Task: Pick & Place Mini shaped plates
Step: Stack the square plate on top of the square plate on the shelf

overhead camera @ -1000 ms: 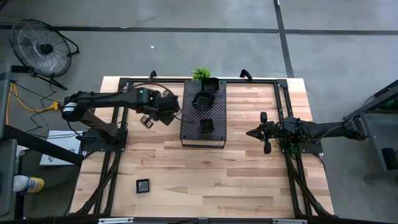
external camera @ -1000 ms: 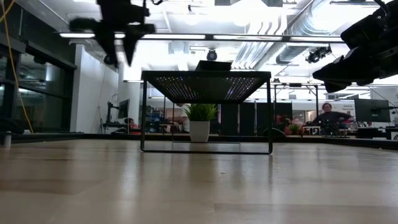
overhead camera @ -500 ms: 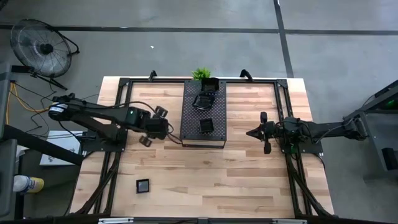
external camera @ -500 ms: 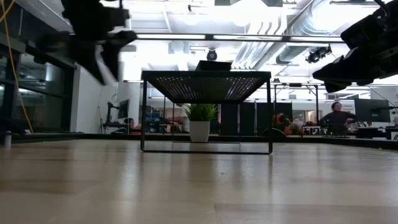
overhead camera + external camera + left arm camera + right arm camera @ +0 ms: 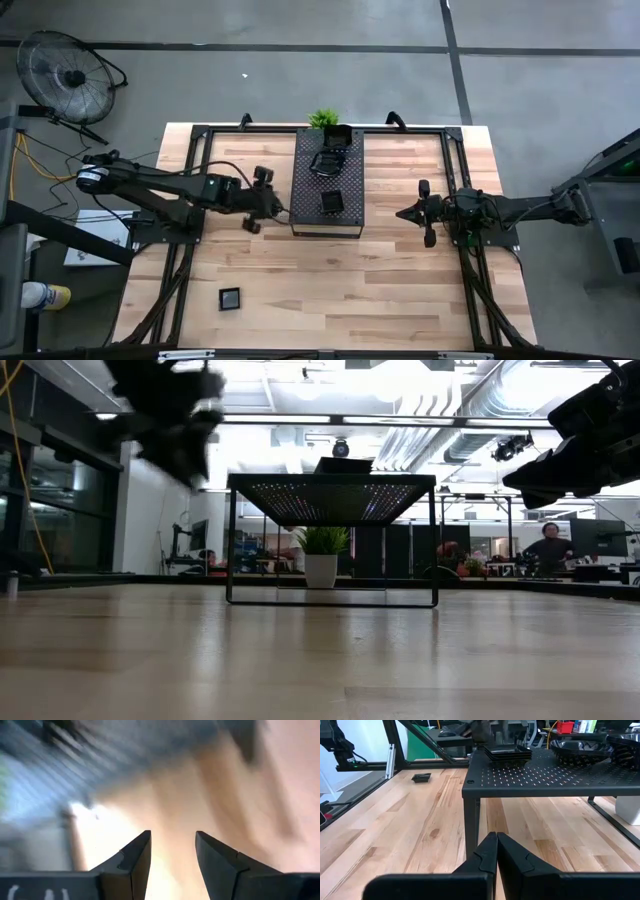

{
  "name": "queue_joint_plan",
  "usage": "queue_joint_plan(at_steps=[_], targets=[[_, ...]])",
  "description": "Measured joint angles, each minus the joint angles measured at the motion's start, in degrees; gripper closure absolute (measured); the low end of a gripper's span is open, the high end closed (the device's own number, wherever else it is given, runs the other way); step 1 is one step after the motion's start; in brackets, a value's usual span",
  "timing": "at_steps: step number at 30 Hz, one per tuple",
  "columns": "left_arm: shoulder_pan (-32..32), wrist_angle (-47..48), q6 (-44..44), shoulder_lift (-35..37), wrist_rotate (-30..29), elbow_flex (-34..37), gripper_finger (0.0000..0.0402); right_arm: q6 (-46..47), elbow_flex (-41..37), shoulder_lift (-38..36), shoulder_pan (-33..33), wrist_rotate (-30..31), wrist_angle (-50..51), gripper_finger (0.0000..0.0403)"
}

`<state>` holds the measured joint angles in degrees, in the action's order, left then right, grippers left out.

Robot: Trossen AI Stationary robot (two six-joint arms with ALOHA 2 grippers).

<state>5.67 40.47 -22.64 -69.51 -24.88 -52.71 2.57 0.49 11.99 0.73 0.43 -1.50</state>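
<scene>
Pale wooden table (image 5: 330, 270) fills the middle of the high view, with grey concrete floor around it. Left gripper (image 5: 256, 200), just left of centre, has its jaws spread and nothing between them; the left wrist view shows only blurred wood in the gap. Just to its right stands the perforated tray (image 5: 303, 190), raised on legs, carrying stacks of mini shaped plates (image 5: 330, 200) toward the centre and upper centre of the frame. One square plate (image 5: 230, 297) lies alone on the table at lower left, well apart from the tray.

Right gripper (image 5: 424, 213) waits right of centre, jaws pressed together, empty.

As I judge it, the left arm is travelling empty toward its next pick. To do it well, it should settle before descending, line its spread fingers across the lone plate's rim, and come down over it, away from the tray.
</scene>
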Motion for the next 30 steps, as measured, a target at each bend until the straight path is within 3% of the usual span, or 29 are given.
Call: queue_joint_plan(at_steps=[4, 11, 20, 25, 30], targets=[[1.44, 12.73, 12.44, -0.07, 8.48, 0.16, 0.0252, -0.01, 0.00, -0.01, 0.02, 0.01, 0.00, 0.0398], [16.10, 13.32, 28.00, -0.07, 13.71, 4.50, 0.0252, -0.01, 0.00, 0.00, 0.01, 0.01, -0.01, 0.0398], [36.56, 10.18, 53.09, -0.09, 7.80, 5.27, 0.0252, -0.01, 0.00, 0.00, 0.02, 0.01, 0.00, 0.0398], [45.52, 3.88, 60.58, -0.62, 2.87, 5.27, 0.0252, -0.02, 0.00, 0.00, 0.01, 0.02, 0.00, 0.0398], [50.99, 0.64, 67.67, -3.94, 2.16, 5.27, 0.0252, 0.00, 0.00, 0.00, 0.02, 0.00, 0.00, 0.0398]])
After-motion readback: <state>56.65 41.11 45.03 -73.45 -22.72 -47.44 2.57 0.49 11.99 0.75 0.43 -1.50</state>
